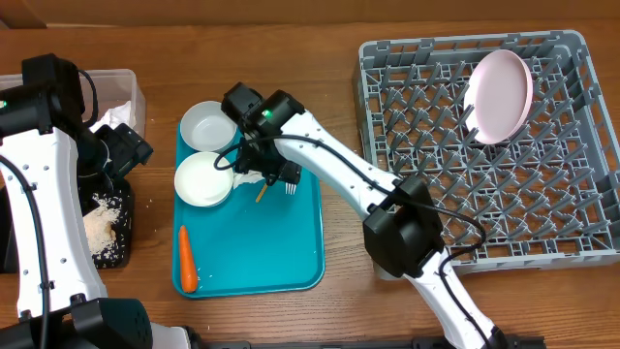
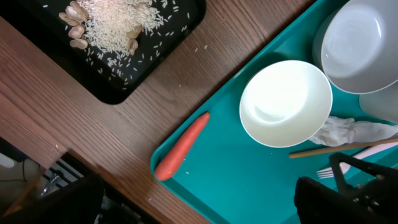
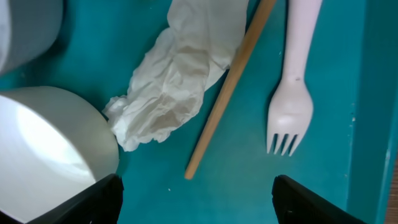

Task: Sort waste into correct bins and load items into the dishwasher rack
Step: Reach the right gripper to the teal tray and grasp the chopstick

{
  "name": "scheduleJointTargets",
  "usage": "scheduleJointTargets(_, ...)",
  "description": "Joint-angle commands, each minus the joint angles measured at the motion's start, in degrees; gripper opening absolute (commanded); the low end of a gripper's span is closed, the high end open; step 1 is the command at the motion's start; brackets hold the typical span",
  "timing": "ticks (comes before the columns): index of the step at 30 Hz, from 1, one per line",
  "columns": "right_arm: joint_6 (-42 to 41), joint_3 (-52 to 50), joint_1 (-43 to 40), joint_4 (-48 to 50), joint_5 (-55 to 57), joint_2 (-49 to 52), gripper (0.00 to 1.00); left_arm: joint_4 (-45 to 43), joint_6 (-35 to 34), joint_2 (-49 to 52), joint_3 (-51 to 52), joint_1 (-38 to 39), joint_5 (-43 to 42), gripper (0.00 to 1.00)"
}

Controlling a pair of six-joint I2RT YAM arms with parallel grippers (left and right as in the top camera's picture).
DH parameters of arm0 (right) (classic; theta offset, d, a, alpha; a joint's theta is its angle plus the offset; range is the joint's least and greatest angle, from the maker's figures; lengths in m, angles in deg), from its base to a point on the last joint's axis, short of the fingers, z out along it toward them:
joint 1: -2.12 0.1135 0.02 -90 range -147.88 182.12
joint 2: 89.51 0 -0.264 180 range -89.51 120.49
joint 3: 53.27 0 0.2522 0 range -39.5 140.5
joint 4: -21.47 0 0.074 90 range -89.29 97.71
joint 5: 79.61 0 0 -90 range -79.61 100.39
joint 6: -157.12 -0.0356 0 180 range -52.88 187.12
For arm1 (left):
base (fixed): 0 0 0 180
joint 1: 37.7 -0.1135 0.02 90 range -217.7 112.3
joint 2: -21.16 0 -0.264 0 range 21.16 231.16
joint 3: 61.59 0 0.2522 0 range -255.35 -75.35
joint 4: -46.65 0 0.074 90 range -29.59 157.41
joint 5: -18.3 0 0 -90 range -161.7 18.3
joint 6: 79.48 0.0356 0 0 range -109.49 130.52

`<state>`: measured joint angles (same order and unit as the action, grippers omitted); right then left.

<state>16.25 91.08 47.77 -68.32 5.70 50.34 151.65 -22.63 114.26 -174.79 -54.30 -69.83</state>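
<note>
Right gripper is low over the flat teal plastic tray. Its jaws are wide apart with nothing between them.

Under it, three items lie side by side on the tray:
- The crumpled white paper napkin touches the rim of the nearer small white round bowl.
- The thin wooden stick lies on a diagonal, and its upper part runs along the napkin's edge.
- The white plastic fork is just right of the stick, not touching it, with its tines pointing toward the gripper.

The second small white bowl sits at the tray's far-left corner, just beside the first. Both are upright and empty. The small orange carrot lies loose near the tray's front-left edge, well apart from the bowls.

Left gripper hangs over the gap between the clear rectangular plastic tub and the shallow black rectangular tray, left of the teal tray. Its jaws are wide open. The black tray holds a heap of white grains and a few pale nuts. The clear tub has something white and crumpled inside.

The large square grey plastic rack is at the right of the table. The large round pale pink plate stands on edge among the pegs near its far-right corner.
</note>
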Motion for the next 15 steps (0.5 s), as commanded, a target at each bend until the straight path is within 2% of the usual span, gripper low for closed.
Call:
scheduleJointTargets(1,-1.75,-0.48,1.07,0.63,-0.35,2.19,0.8,-0.04,-1.16,-0.85,-0.2,-0.24,-0.39,1.0)
scheduleJointTargets(7,-2.78,-0.83,1.25,0.98,-0.33,4.5,0.72,-0.04,-1.16,-0.85,-0.2,-0.24,-0.39,1.0)
scheduleJointTargets(15,-2.75,-1.97,1.11,1.66,0.72,5.46,0.7,-0.04,-1.18,-0.85,-0.2,-0.24,-0.39,1.0)
